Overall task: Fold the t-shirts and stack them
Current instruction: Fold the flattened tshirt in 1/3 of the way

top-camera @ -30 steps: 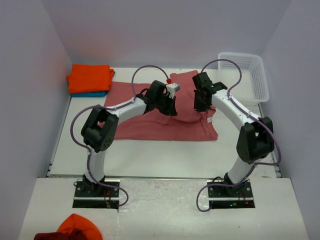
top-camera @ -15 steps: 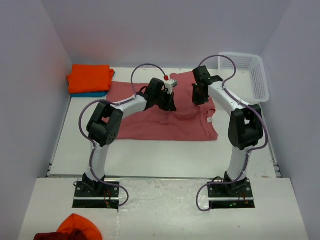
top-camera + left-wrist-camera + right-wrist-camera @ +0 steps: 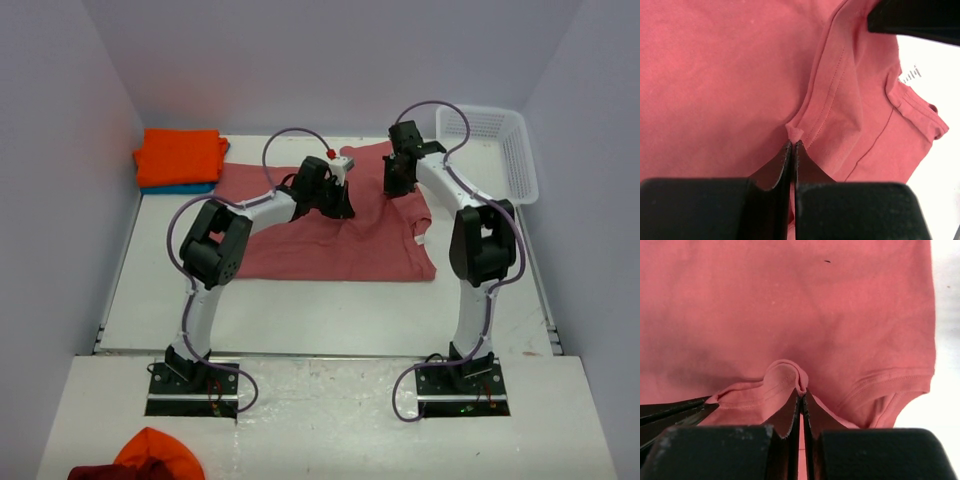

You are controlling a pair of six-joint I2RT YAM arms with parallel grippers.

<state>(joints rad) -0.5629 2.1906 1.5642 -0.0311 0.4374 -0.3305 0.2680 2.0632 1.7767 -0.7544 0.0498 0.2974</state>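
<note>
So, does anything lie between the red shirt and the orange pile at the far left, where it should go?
Nothing visible does. The left gripper and right gripper both pinch the red shirt; only bare table lies between it and the orange pile.

Two arms [image 3: 262, 210] with white links, black joints [image 3: 215, 245], looping purple cables [image 3: 290, 135].

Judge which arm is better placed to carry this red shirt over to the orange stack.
Left, probably: the left gripper, shut on the salmon-red t-shirt, is nearer the orange t-shirt at the far left; the right gripper, also pinching it, sits on the basket side.
</note>
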